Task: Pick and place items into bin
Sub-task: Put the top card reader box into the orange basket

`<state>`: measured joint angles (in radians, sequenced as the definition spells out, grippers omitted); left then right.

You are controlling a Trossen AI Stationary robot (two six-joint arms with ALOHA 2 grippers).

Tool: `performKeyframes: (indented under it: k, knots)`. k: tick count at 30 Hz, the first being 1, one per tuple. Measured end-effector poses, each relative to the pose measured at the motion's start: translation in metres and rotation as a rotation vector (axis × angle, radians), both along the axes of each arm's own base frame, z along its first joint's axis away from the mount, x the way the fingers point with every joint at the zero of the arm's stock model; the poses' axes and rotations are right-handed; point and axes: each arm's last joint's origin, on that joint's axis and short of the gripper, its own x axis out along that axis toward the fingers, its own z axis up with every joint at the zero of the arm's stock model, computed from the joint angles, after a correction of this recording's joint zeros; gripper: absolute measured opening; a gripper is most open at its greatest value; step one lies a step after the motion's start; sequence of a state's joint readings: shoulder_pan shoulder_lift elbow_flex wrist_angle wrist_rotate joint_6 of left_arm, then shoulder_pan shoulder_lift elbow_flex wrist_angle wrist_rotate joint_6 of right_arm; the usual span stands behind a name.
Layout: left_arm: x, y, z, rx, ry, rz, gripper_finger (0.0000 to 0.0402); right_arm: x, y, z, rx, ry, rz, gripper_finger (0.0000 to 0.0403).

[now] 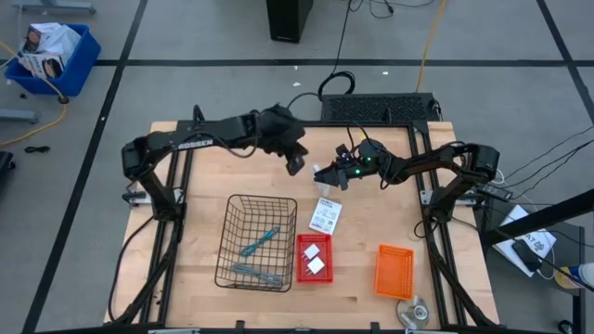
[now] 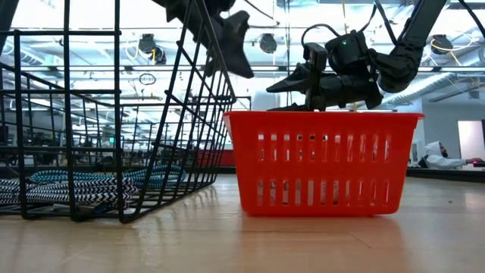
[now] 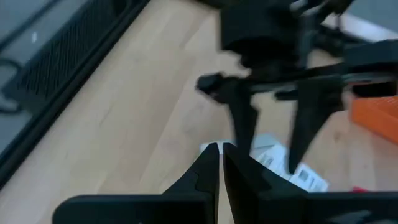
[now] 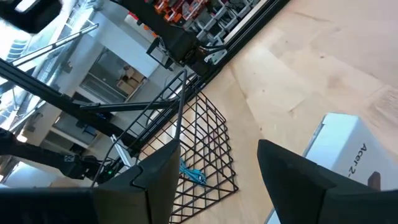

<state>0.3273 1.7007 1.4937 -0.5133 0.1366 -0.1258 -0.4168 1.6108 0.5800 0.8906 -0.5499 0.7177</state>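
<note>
Black wire basket (image 1: pixel 256 241) at table's left-centre, holding two teal and grey bundles of braided cord. Red bin (image 1: pixel 313 258) just beside basket's right, containing two small white blocks (image 1: pixel 315 263). White box with dark print (image 1: pixel 324 215) on bare wood beyond red bin. Orange bin (image 1: pixel 393 271) well apart to the right; round silver disc (image 1: pixel 415 310) near table's front edge. Left gripper (image 1: pixel 295 163) raised above table behind basket, fingers pressed together, nothing held. Right gripper (image 1: pixel 325 177) hovering well above the table behind the white box (fingers parted, apparently empty).
</note>
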Motion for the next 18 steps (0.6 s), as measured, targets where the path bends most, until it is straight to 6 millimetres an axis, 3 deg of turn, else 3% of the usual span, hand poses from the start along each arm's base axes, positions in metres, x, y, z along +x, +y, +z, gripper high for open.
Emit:
performKeyframes:
  k: [4,7,14,18]
  knots:
    - [-0.018,-0.014,0.003,0.018,-0.051,-0.012,0.0026,0.000,0.000,0.001,-0.001,-0.006,-0.001,0.0210]
    - [-0.047,-0.023,0.002,0.050,-0.071,0.046,0.0026,0.000,0.000,0.001,-0.007,-0.007,0.002,0.0210]
    - [-0.110,-0.044,-0.007,0.068,-0.477,0.073,0.0026,0.002,0.005,0.001,-0.106,-0.024,0.032,0.0210]
    - [-0.133,-0.051,-0.018,0.076,-0.550,0.082,0.0026,0.002,0.005,0.001,-0.102,-0.023,0.034,0.0210]
